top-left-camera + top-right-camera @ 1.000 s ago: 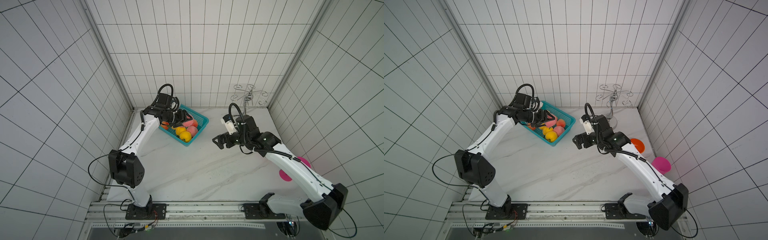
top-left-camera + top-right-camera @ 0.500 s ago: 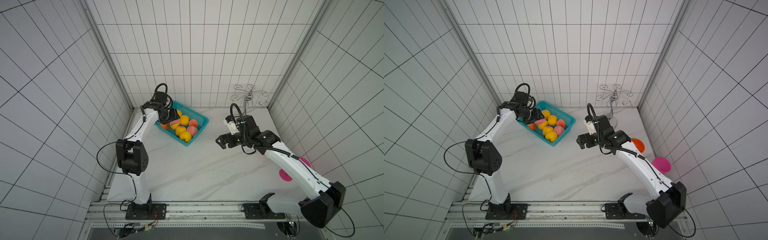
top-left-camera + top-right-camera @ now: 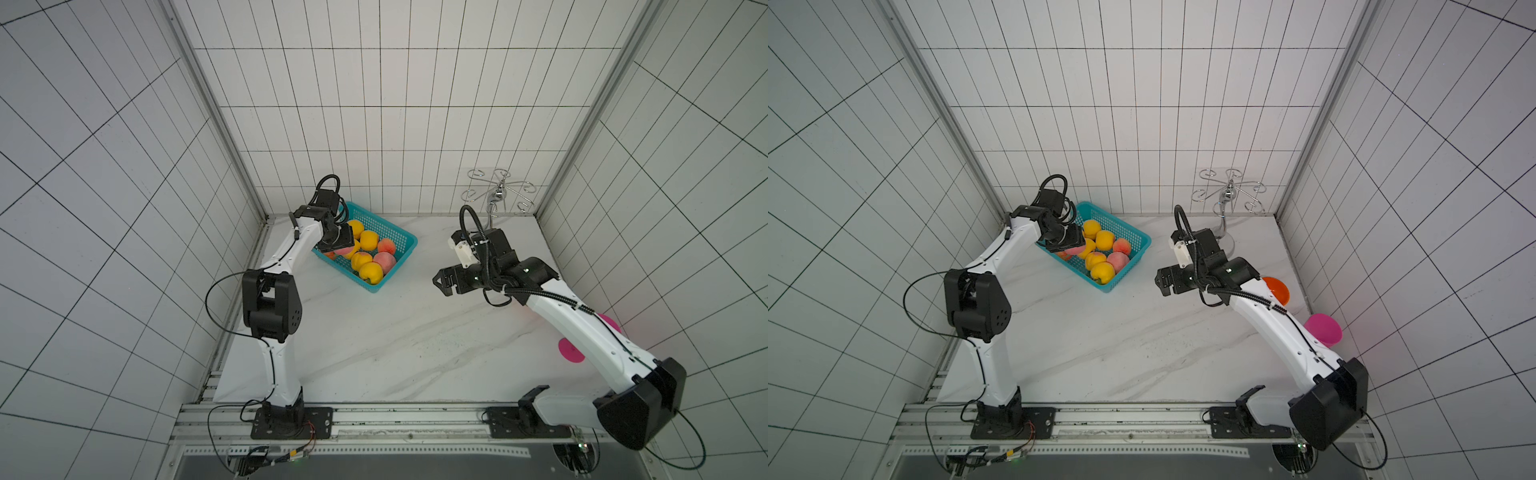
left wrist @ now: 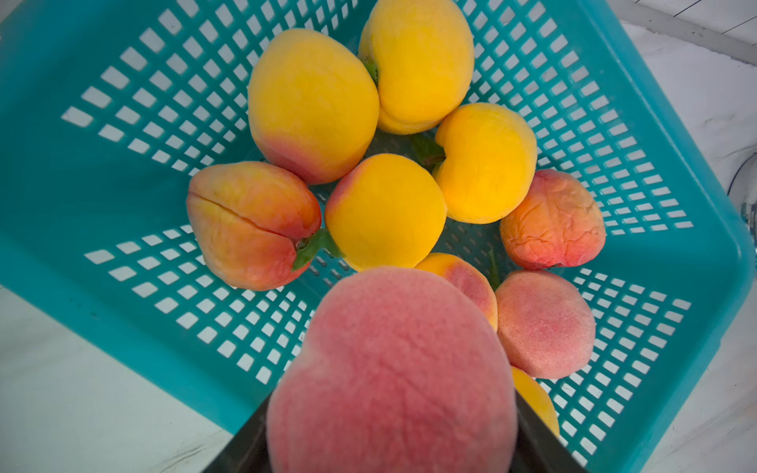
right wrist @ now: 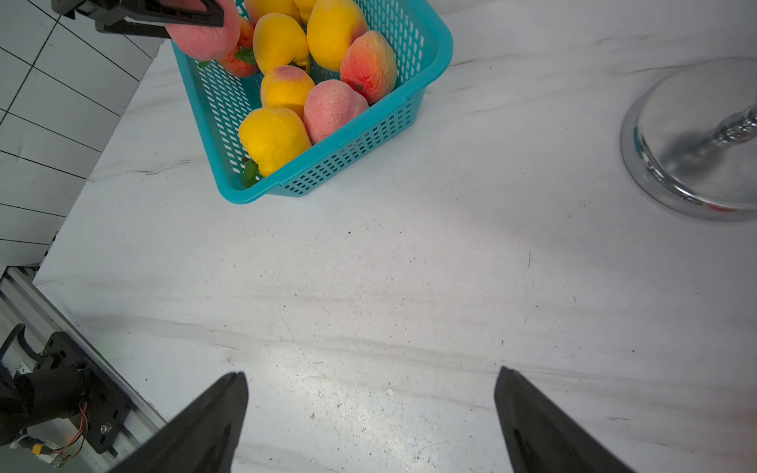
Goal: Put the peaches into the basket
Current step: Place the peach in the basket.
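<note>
In both top views the left jaws clench a pink peach (image 3: 344,250) (image 3: 1075,250) raised over the left edge of the basket (image 3: 409,240) (image 3: 1144,239). The other peaches (image 3: 368,257) (image 3: 1102,259) lie inside. The right arm stands well apart to the right, so the left arm is by far the nearer.

In the left wrist view the held peach (image 4: 389,368) hangs over the basket's near wall and rim (image 4: 61,295). Nine peaches (image 4: 385,213) lie beyond it on the mesh floor, so the open space is along the near wall, not toward the basket's middle.

In the right wrist view the right jaws stand wide apart, holding nothing, over the tabletop (image 5: 409,266). The held peach (image 5: 205,37) shows above the basket's far corner (image 5: 442,45) — about level with the rim line, not clearly inside it. A little more travel inward looks wise before release.
</note>
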Robot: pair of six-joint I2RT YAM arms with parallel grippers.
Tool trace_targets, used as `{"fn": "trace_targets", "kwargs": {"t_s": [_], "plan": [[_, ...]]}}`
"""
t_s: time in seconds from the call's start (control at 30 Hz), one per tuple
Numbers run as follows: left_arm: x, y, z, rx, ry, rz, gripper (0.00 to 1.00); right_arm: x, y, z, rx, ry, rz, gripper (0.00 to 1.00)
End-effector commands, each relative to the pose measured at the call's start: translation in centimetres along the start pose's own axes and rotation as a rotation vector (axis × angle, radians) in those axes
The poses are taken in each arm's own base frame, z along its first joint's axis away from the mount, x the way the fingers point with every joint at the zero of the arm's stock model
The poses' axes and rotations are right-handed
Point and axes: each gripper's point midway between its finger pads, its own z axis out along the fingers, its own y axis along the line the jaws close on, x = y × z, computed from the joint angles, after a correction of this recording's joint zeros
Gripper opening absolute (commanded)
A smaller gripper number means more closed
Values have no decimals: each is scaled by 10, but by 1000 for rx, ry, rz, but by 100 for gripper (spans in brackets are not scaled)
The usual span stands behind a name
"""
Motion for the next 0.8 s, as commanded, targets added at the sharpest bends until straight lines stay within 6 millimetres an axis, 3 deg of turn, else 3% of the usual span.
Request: {"fn": "trace_targets", "kwargs": {"t_s": [0.0,0.43,0.77], "plan": [[-7,1,9,-41,-25,56,54,-12,-1,-9,11,-22,-1,98],[8,-7,34,-96,1,131,55,-9,-4,-10,19,-20,7,97],[19,3,44,-161,28,152,55,-11,-3,-10,17,-22,9,97]]}}
